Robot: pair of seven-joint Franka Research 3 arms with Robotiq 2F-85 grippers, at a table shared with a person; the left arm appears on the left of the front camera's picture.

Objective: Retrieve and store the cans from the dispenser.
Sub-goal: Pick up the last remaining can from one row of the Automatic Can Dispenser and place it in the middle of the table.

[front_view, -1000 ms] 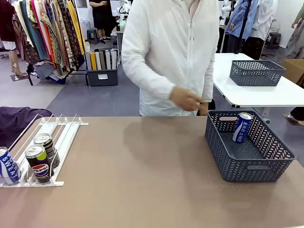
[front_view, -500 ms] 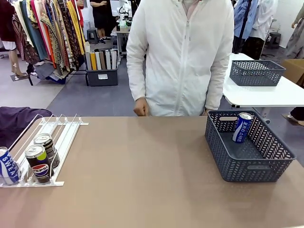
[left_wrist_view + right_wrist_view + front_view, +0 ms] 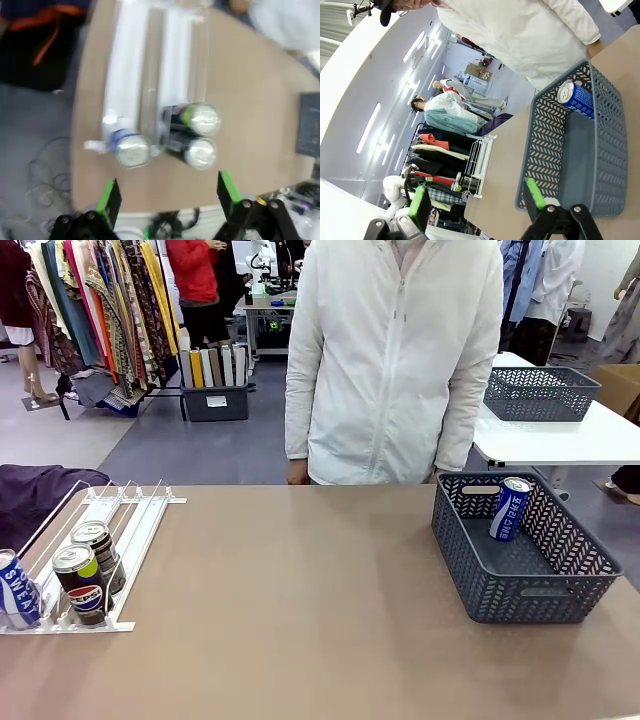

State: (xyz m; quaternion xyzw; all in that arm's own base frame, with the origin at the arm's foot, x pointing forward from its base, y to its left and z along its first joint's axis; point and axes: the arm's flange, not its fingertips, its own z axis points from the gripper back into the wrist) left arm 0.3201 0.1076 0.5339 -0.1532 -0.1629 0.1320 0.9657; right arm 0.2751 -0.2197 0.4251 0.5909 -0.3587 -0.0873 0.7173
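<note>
Three cans [image 3: 78,575] at the dispenser's [image 3: 137,528] front stops by the bench's [image 3: 300,620] left front corner, a fourth in the basket [image 3: 520,590] at its right edge. Look stiff, slick, dentable: best pinched across mid-wall. Left pincer [image 3: 166,182] and right pincer [image 3: 475,189] wide, empty.

In the front view you find the blue can [image 3: 17,590] at the near left end of the dispenser [image 3: 130,525] cut by the picture's left edge, so its lettering is not complete. The person's hand [image 3: 297,473] is half hidden behind the far edge of the table [image 3: 300,600]. The left wrist view is blurred all over, so you cannot read the print on the cans [image 3: 200,120], and the basket [image 3: 309,125] is cut by that picture's right edge; in the right wrist view the cans in the far dispenser are too small to tell their colours.
</note>
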